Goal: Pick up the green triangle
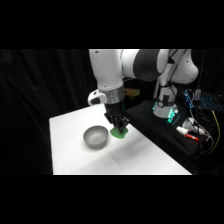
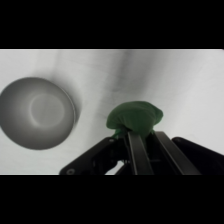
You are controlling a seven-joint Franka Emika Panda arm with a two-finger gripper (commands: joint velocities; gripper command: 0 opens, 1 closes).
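The green triangle (image 1: 120, 133) is a small bright green cloth held at the tip of my gripper (image 1: 119, 129), a little above the white table (image 1: 75, 160). In the wrist view the green triangle (image 2: 135, 117) sits right at the end of my fingers (image 2: 136, 150), which are closed against it, and my gripper (image 2: 135, 131) is shut on it. The cloth's lower part is hidden behind the black fingers.
A round grey metal bowl (image 1: 95, 136) stands on the table just left of the gripper, and shows as the bowl (image 2: 37, 120) at the left of the wrist view. Dark clutter with cables (image 1: 192, 125) lies beyond the table's right edge.
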